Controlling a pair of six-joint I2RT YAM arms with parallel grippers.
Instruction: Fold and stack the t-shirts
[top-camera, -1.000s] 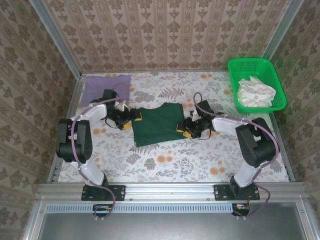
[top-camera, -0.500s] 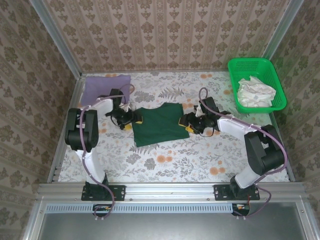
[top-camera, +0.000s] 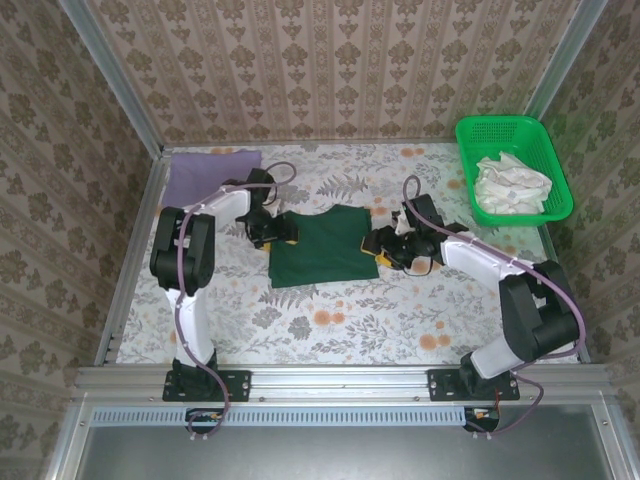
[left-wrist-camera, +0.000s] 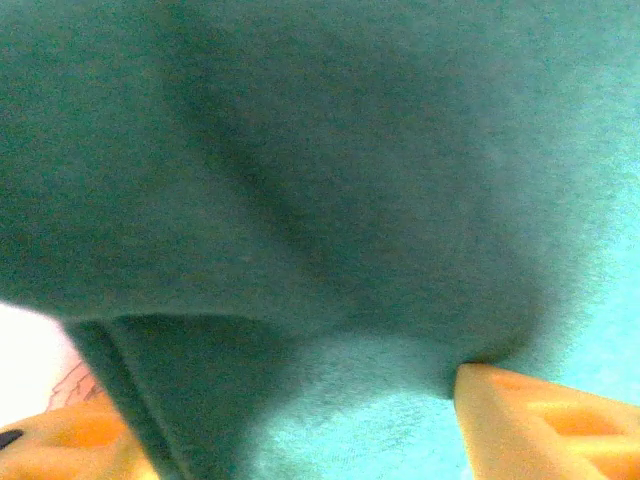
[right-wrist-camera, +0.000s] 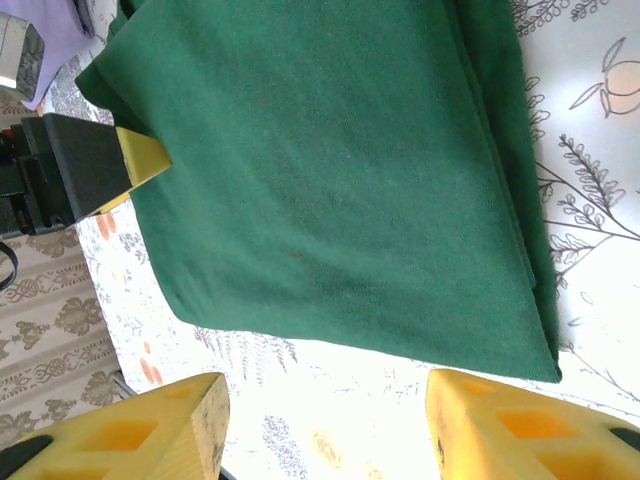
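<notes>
flanking the folded green t-shirt (top-camera: 318, 245) — left gripper (top-camera: 288, 232) with jaws spread, cloth seemingly between them; right gripper (top-camera: 375, 250) with jaws spread, just beside it.

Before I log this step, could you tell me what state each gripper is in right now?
Left gripper: open, the dark green t-shirt cloth lying between its fingers.
Right gripper: open, holding nothing, at the shirt's edge.

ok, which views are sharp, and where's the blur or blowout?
Top external: sharp, even light, no glare. Left wrist: dark green t-shirt too close to the lens, all soft, tinted teal; orange fingertips blurred too. Right wrist: shirt in focus, table blown out near white.
</notes>
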